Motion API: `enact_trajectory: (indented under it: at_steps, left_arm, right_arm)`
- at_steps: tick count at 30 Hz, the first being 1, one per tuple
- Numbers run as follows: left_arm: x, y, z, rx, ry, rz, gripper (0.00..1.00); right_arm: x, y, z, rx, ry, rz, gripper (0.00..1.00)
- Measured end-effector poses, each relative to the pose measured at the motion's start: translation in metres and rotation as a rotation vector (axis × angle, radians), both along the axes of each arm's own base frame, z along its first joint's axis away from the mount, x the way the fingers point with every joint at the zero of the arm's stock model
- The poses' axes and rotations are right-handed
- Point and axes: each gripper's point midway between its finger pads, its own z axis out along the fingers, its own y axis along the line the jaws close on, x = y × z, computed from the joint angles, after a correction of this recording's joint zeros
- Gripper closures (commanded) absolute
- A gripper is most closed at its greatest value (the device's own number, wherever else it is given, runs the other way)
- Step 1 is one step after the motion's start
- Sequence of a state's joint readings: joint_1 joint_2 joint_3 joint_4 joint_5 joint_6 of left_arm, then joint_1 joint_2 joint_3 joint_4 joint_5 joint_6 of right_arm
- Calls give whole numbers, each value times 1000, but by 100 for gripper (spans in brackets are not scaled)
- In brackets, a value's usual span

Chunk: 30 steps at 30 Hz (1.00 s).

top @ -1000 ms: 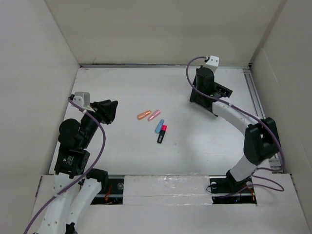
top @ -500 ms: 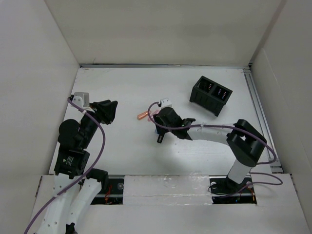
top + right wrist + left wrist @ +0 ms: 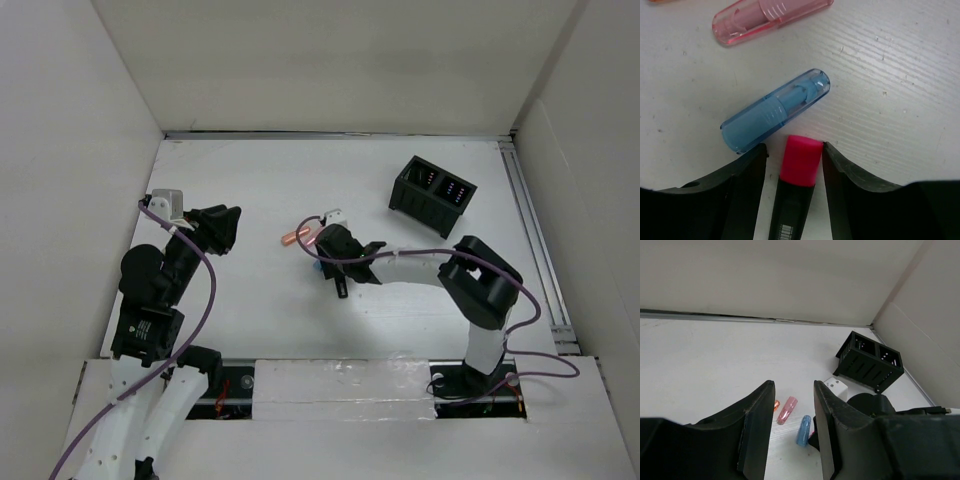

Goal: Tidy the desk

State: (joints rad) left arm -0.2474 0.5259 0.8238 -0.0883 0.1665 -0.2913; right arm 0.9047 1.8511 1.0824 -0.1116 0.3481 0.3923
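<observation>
White walls box in the desk (image 3: pixel 250 180), where the right gripper (image 3: pixel 800 150) straddles the black marker (image 3: pixel 796 200) with the pink cap, jaws apart and not yet pinching. Closing squarely should avoid nudging the blue cap (image 3: pixel 775 111) just beside it; the organizer (image 3: pixel 432 195) waits well apart. Left gripper (image 3: pixel 790 430) hangs partly open, holding nothing.

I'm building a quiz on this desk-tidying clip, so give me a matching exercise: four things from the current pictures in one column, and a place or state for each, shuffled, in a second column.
Column A
1. black marker with the pink cap
2. blue cap
3. black organizer
4. left gripper

Column B
a. standing at the far right part of the desk
b. lying between the right gripper fingers
c. raised on the left side, jaws partly open, nothing in them
d. lying just beyond the pink cap end, beside a clear pink cap

Pairs: 1-b, 2-d, 3-a, 4-c
</observation>
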Motion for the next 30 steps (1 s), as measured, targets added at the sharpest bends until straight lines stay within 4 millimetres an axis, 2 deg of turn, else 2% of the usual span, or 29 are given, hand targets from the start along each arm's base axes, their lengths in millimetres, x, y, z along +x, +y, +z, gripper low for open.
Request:
enact_trajectory:
  at_steps: [3,6,7,9,13,16,18,22,26,28,30]
  left_arm:
    - [0,0,0,0,1,0,66]
    - [0,0,0,1,0,0,66]
    - [0,0,0,1,0,-1,66]
    - [0,0,0,2,1,-1,66]
    - [0,0,0,3,1,-1,66]
    - [0,0,0,3,1,-1,66]
    - [0,0,0,3,1,-1,67]
    - [0,0,0,3,0,-1,67]
    - [0,1,-1,4,4,4,67]
    - [0,1,-1,5,4,5,67]
    - [-1,1,-1,4,2,4,67]
  right_arm:
    - [5,2,1,-3,-11,-9,48]
    - [6,0,0,-8,-15,-16,58]
    - [7,-1,0,-7,-15,-20,67]
    - [8,-3,0,-5,-14,-25,77]
    - [5,-16,0,-20,-4,-44,82]
    - [8,-36,12,-16,-9,-81,82]
    - [21,-50,35,24,-39,-126,82]
    - [72,-87,106,154,-185,-268,82]
    - [130,-140,193,246,-422,-435,78]
    - [149,-169,231,266,-548,-517,77]
    - [165,-199,259,267,-642,-595,77]
